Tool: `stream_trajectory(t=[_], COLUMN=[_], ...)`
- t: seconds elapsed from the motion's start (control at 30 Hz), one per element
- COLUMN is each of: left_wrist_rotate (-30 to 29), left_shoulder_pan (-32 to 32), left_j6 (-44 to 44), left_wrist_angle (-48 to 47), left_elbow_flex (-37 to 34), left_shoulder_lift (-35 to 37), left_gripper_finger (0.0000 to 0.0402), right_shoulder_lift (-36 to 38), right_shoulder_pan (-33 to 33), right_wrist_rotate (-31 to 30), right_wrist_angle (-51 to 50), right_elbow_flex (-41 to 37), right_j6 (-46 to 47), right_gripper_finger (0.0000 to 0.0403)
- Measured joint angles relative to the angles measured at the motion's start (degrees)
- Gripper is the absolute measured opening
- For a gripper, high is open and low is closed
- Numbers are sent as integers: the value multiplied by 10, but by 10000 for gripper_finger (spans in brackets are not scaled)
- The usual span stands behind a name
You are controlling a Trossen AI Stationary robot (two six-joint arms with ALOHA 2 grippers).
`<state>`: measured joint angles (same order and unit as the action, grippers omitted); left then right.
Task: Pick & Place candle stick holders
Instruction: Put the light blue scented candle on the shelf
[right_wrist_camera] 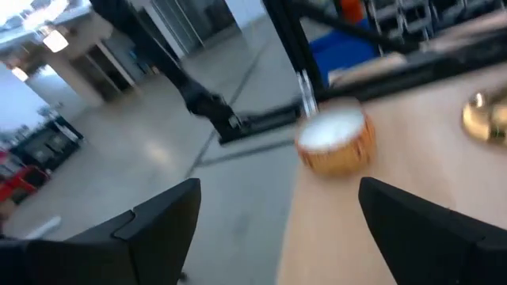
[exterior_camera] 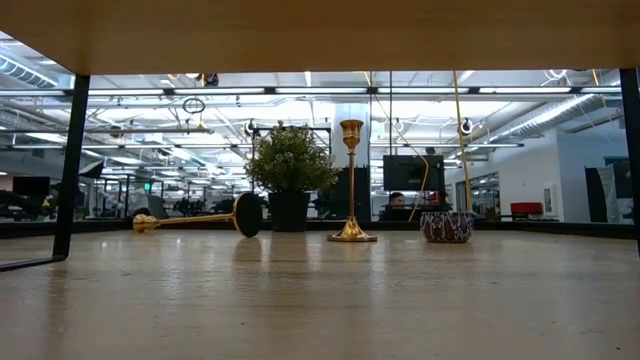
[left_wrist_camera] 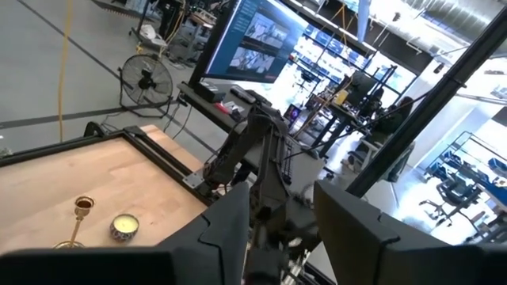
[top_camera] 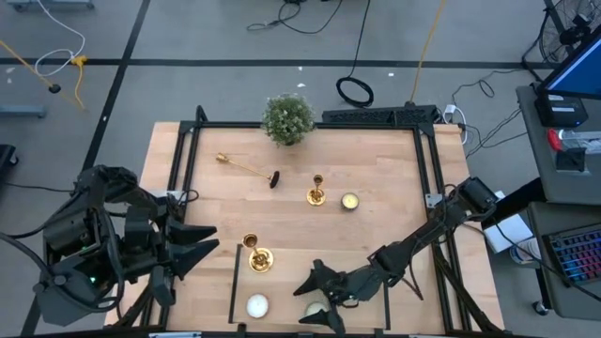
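Three gold candle stick holders are on the wooden table. One stands near the front left (top_camera: 255,255) and one stands mid-table (top_camera: 316,192), also in the low view (exterior_camera: 351,180). The third lies on its side (top_camera: 246,169) toward the far left, also in the low view (exterior_camera: 190,220). My left gripper (top_camera: 208,240) is open and empty at the table's left edge, to the left of the front holder. My right gripper (top_camera: 305,299) is open and empty near the front edge, pointing left; its wrist view shows the front holder's base (right_wrist_camera: 483,119).
A bushy potted plant (top_camera: 287,119) stands at the far edge. A tealight (top_camera: 349,201) sits right of the mid-table holder. A white tealight (top_camera: 256,304) and a pale one (top_camera: 316,310) lie near the front edge, the pale one close by my right gripper.
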<state>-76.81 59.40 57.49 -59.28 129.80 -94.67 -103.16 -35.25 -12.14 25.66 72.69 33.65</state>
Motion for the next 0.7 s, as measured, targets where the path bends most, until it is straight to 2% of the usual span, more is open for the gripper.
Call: stream_trajectory(t=[0.23,0.37,0.53,0.7], left_wrist_rotate=[3,8,19,22], left_shoulder_pan=[0,0,0,0], left_j6=[0,0,-5,-6], left_wrist_angle=[0,0,-2,-5], left_elbow_flex=[0,0,0,0], left_shoulder_lift=[0,0,-2,-2], left_gripper_finger=[134,136,144,145], right_shoulder_lift=[69,136,201,197], right_shoulder_pan=[15,15,-7,-55], right_wrist_rotate=[-30,-18,42,76], right_wrist_angle=[-8,-90,-217,-223], right_elbow_flex=[0,0,0,0], right_j6=[-19,0,67,100], right_gripper_finger=[330,288,178,29])
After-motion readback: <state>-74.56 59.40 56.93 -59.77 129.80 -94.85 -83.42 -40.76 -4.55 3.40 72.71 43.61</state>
